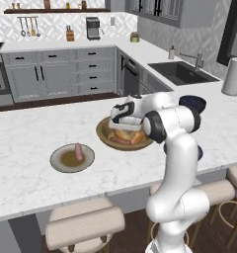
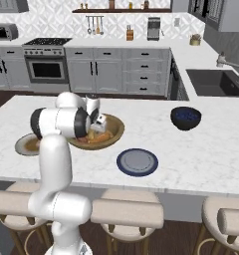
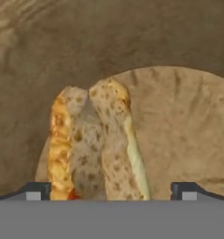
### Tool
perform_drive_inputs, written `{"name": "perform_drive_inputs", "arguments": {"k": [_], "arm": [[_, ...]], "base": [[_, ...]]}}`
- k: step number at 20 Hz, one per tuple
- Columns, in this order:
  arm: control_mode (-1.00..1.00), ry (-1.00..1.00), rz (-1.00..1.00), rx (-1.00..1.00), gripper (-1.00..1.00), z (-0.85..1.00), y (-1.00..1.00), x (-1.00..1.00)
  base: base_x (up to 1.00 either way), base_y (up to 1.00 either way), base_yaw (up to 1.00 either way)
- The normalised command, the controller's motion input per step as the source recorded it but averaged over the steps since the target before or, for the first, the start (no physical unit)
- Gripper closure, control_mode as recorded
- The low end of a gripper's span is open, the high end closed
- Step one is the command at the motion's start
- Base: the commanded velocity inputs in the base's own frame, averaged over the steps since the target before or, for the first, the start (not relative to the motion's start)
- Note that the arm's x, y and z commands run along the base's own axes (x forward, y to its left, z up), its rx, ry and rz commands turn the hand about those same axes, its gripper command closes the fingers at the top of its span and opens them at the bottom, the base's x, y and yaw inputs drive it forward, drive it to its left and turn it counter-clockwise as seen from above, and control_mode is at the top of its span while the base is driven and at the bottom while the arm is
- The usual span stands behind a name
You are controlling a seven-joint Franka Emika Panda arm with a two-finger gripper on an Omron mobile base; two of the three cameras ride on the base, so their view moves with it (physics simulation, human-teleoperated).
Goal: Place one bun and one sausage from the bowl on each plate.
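step in hand: going for a bun out of the wooden bowl [image 1: 104, 134], by the look of it, with the beige plate [image 1: 61, 162] holding a sausage [image 1: 79, 151] but no bun yet

gripper [image 3: 112, 190]: down inside the bowl, tips spread wide either side of a split bun [image 3: 97, 140], nothing pinched

bun: lying on the bowl floor, cut side up, running straight away from the hand between the tips; bit of red poking out at its near end, can't tell what

how to do it well: probably drop straight down, keep the bun centred, squeeze across the narrow width; soft bread, so go gentle or expect squish. lift clear of the bowl rim before swinging over

beige plate: on the counter [image 1: 21, 143] just left of the bowl

blue-grey plate [image 2: 137, 162]: nearer the counter edge, right of the bowl, bare

small dark blue bowl [image 2: 185, 118]: off to the right, not part of this

writing/brands: none readable anywhere, not on the bowl, plates or the far-wall appliances
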Motion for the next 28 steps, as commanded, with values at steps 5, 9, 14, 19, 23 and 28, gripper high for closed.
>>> {"name": "perform_drive_inputs", "arguments": {"k": [5, 9, 14, 19, 23, 28], "arm": [[-1.00, -0.01, 0.03, -0.08, -1.00, -0.44, 0.01, 0.06], [-1.00, 0.00, 0.02, -0.08, 1.00, -0.56, 0.00, 0.00], [-1.00, -0.01, 0.00, 0.01, 1.00, 0.18, -0.01, -0.31], [-1.00, -0.08, 0.00, 0.00, 1.00, 1.00, 0.43, -1.00], [-1.00, -0.01, 0.00, 0.00, 1.00, 1.00, 0.79, -1.00], [-1.00, 0.00, 0.04, -0.01, 1.00, 0.74, 0.97, -0.95]], "base": [[0.00, 0.00, 0.00], [0.00, 0.00, 0.00], [0.00, 0.00, 0.00], [0.00, 0.00, 0.00], [0.00, 0.00, 0.00], [0.00, 0.00, 0.00]]}}
